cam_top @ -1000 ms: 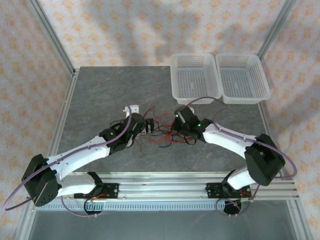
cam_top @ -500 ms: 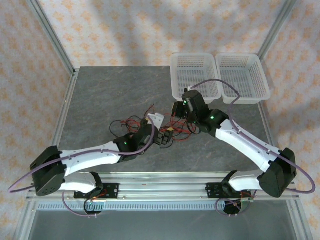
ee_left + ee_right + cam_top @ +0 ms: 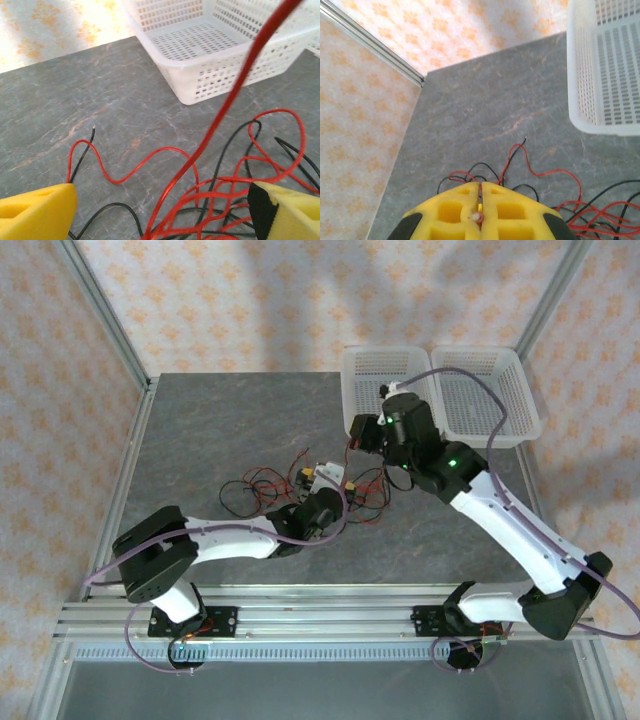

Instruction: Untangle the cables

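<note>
The cables are thin red and black wires, curly and interlaced. In the top view they sprawl in a loose clump at the centre, with loops trailing to the left. In the left wrist view they crowd the lower half, and one red strand, straight and slightly blurred, rises to the upper right corner. In the right wrist view, loops lie at lower centre and lower right.

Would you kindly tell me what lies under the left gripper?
Red and black cables on the table, between the left gripper's open fingers; from above, its wrist hides some.
</note>
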You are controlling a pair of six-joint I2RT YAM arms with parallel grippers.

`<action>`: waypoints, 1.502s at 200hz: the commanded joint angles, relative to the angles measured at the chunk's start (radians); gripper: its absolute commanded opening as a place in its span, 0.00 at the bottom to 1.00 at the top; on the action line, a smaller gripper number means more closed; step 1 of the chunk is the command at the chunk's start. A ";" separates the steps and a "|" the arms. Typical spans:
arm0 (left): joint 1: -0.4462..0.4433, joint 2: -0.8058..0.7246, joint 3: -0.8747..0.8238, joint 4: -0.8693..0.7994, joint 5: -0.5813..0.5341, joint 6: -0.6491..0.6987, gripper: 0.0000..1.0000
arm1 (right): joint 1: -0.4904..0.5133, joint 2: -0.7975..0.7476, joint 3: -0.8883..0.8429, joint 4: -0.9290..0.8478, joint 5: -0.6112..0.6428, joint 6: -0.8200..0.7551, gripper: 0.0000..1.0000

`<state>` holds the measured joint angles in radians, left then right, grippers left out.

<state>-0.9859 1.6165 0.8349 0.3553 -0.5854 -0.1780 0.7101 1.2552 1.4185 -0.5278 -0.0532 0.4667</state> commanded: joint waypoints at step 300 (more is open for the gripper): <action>0.210 0.047 -0.230 -0.204 -0.020 -0.543 0.88 | -0.084 0.268 1.011 0.504 0.440 -0.782 0.00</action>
<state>-0.7826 1.6566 0.6243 0.1425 -0.6102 -0.6918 0.6315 1.5341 2.4165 -0.1589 0.3935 -0.2264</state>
